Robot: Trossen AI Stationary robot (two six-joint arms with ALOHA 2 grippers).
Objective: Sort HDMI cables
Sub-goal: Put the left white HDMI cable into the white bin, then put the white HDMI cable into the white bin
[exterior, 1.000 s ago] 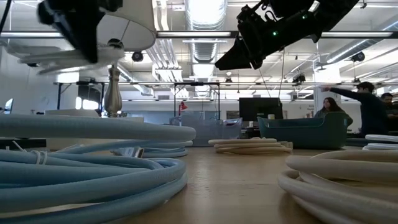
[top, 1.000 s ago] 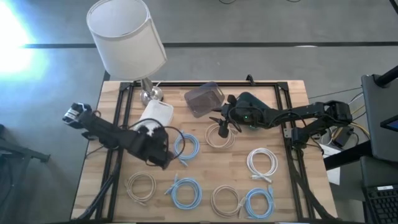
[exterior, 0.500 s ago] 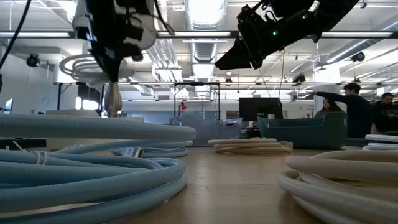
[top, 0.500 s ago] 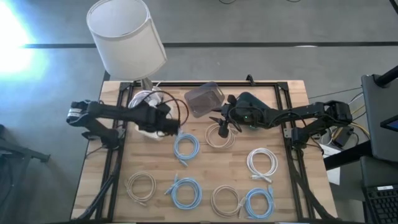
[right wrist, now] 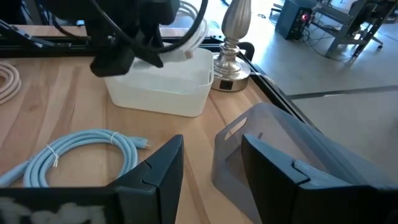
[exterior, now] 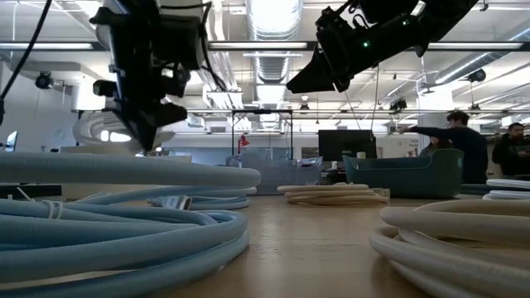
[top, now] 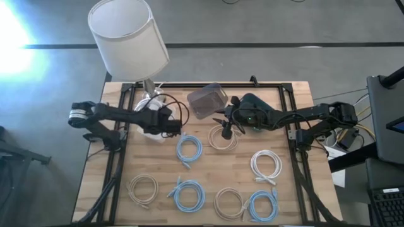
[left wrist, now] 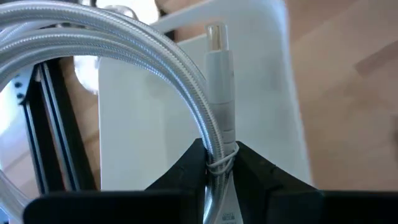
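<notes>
My left gripper [top: 165, 123] is shut on a white coiled HDMI cable [left wrist: 124, 43] and hovers over the white bin [top: 150, 120] near the lamp base. My right gripper [right wrist: 211, 165] is open and empty, raised above a beige coil [top: 222, 139] beside the translucent grey bin [top: 207, 99]. Several other coils lie flat on the table: light blue ones [top: 189, 149] [top: 189, 195] [top: 263, 204], a white one [top: 266, 165] and beige ones [top: 142, 188] [top: 229, 202]. My left gripper pinches the white coil between its two fingers at the tied bundle of strands just below the plug [left wrist: 219, 140]. The fingers slant downward. The coil [exterior: 99, 131] is lifted clear above the white bin [left wrist: 155, 130], and the plug [left wrist: 217, 62] sticks out past the fingertips.
A table lamp with a white shade [top: 129, 34] stands at the far left; its metal base [right wrist: 230, 50] is next to the white bin. A black frame [top: 291, 120] runs along the table edges. People stand in the room behind [exterior: 464, 145].
My left gripper, holding the white coil, has swung from the left-middle of the table toward the far edge, over the white bin, turning as it went. The coil then sank lower over the bin. My right arm kept still.
</notes>
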